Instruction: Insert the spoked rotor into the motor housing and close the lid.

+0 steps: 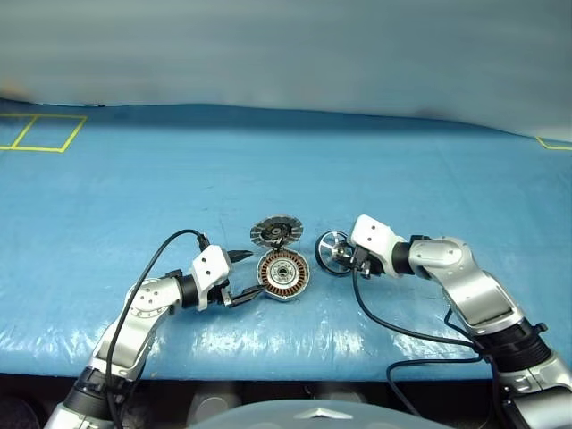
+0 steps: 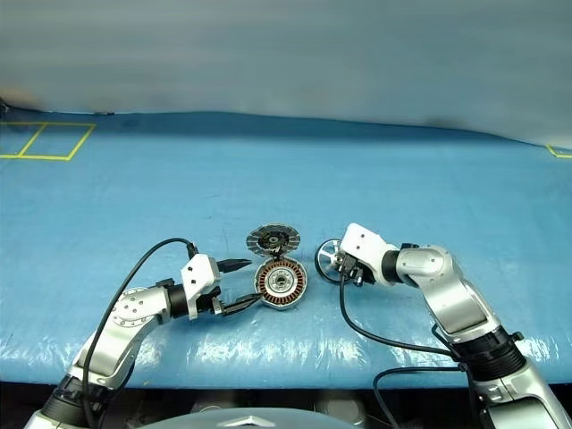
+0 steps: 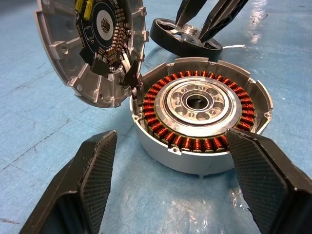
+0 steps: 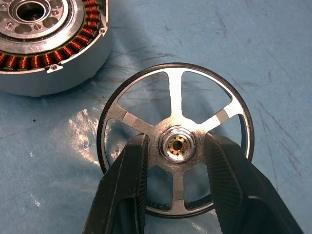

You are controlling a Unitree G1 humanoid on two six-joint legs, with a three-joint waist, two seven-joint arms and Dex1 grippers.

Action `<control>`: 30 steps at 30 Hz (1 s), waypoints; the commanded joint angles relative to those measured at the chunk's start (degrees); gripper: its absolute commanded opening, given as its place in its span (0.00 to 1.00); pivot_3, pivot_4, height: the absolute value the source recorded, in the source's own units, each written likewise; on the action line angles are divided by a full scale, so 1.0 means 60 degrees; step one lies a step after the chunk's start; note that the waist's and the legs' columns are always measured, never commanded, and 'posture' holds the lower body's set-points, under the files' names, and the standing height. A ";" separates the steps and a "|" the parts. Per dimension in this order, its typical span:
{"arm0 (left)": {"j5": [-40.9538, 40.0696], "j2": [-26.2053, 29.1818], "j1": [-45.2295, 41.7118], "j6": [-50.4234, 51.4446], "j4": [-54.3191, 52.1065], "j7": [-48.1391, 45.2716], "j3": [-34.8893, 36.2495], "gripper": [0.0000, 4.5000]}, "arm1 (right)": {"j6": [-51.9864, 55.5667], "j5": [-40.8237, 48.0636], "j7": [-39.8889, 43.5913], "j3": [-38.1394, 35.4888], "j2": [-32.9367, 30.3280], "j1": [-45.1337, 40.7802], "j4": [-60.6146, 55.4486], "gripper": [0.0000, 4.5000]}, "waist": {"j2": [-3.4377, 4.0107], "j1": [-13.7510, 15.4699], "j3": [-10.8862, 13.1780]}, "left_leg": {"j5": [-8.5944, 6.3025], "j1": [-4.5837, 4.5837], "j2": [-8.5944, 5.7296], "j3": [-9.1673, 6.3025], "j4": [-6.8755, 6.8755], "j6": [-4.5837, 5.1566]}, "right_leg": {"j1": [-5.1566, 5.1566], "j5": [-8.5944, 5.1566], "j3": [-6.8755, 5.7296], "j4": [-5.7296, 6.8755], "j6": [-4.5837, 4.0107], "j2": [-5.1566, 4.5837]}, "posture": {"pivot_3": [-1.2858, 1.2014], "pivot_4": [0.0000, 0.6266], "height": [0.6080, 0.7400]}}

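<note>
- Closest to the near edge of the blue tarp-covered table [image 1: 107,197] is the left gripper [image 1: 248,273]. Its fingers are spread wide with nothing in them, one on either side of the motor housing [image 1: 283,274], not touching it as far as I can tell from the wrist view.
- The housing sits roughly mid-table, fairly near the front edge, copper windings facing up and the hub bare. If those left fingers don't steady it, I'd guess the puck just skates on the slick tarp the moment anything presses down on it.
- Just to the right of it is the spoked rotor [image 4: 175,139], tilted, not flat on the tarp. The right gripper [image 4: 176,168] has its fingers over the spokes on either side of the hub, not yet closed on it.
- That's a tiny pinch point. The rotor could tip or swing once lifted, go in crooked and jam on the housing wall or scrape the windings.
- Just behind the housing, the lid [image 1: 275,233] stands open, hinged at the housing's far edge, dark inner face showing. It leans back from the spot the rotor has to pass, but a bump could flop it shut early.
</note>
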 commanded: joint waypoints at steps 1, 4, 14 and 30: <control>-0.0186 0.0064 0.0064 0.0052 -0.0472 -0.0050 0.0133 0.85 | 0.0414 0.1158 0.0052 -0.1015 0.0282 0.0526 -0.0825 0.31 | 0.0002 0.0010 0.0004 | 0.0000 -0.0007 -0.0001 0.0000 -0.0005 0.0000 | -0.0008 -0.0001 0.0000 -0.0001 -0.0001 -0.0001 | 0.52 0.24 1.00; -0.0843 -0.0120 0.0055 0.0444 -0.0704 -0.0057 0.0410 0.85 | 0.0877 0.2460 0.0196 -0.1709 0.0630 0.1014 -0.1903 0.31 | 0.0021 0.0015 0.0019 | 0.0000 -0.0058 -0.0002 0.0001 -0.0020 0.0000 | -0.0070 0.0000 0.0001 0.0005 0.0000 0.0000 | 0.52 0.24 1.00; -0.1127 0.0323 -0.0118 0.0768 -0.1108 -0.0493 0.0472 0.85 | 0.1423 0.4161 -0.0772 -0.1857 0.1536 0.1561 -0.3775 0.31 | 0.0046 0.0024 0.0047 | 0.0001 -0.0144 -0.0006 -0.0011 -0.0007 0.0000 | -0.0146 0.0030 -0.0011 0.0002 0.0050 -0.0001 | 0.52 0.24 1.00; -0.1250 0.0957 0.0374 0.0930 -0.1918 -0.0962 0.0345 0.85 | 0.1083 0.3610 -0.0787 -0.0483 0.1089 0.1021 -0.2858 0.31 | 0.0050 0.0022 0.0057 | 0.0001 -0.0145 -0.0004 -0.0009 -0.0007 0.0000 | -0.0149 0.0001 -0.0012 -0.0001 0.0001 -0.0001 | 0.52 0.24 1.00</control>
